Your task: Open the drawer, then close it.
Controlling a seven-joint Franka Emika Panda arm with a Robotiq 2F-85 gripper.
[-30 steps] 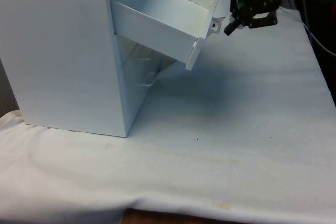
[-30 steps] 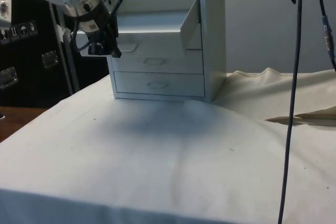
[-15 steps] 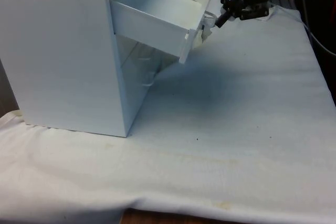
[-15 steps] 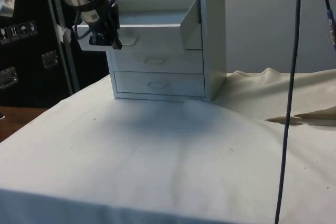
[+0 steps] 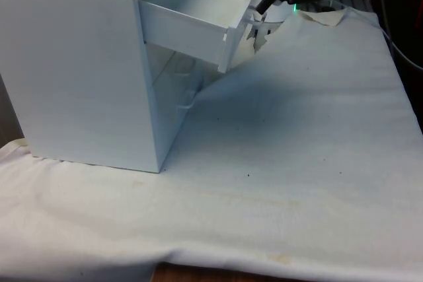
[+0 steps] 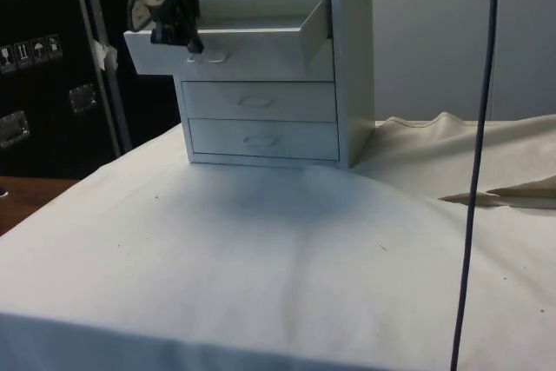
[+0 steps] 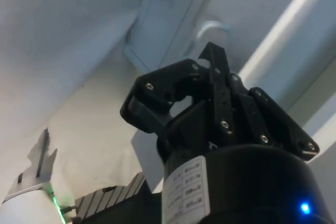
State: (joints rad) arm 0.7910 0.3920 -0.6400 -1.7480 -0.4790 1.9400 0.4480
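Side view: white chest of drawers is standing on the cloth-covered table, its fronts facing this camera.
Top drawer: drawer is sitting part-way pulled out of the chest; the two lower drawers are sitting flush.
Claw: black gripper is pressing its fingertips against the drawer front, just beside the handle.
Front view: gripper is meeting the drawer at its front panel, on the far side of the chest.
Wrist view: fingers are lying tight together, closed on nothing, tips pointing at the handle.
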